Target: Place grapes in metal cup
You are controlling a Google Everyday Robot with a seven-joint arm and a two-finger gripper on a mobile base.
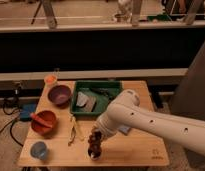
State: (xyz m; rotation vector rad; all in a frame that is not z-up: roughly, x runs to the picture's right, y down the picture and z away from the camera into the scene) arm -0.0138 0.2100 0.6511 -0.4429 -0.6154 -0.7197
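My gripper hangs from the white arm, pointing down at the front middle of the wooden table. The grapes, a dark reddish-purple bumpy cluster, show right at the gripper, partly hidden by it. I cannot tell whether they rest on the table or are held. A greyish flat piece lies in the left part of the green tray at the back middle, well behind the gripper.
A purple bowl stands at the back left with a small orange cup behind it. A red bowl holds an orange-red piece. A blue cup is at the front left. A yellowish peel strip lies left of the gripper.
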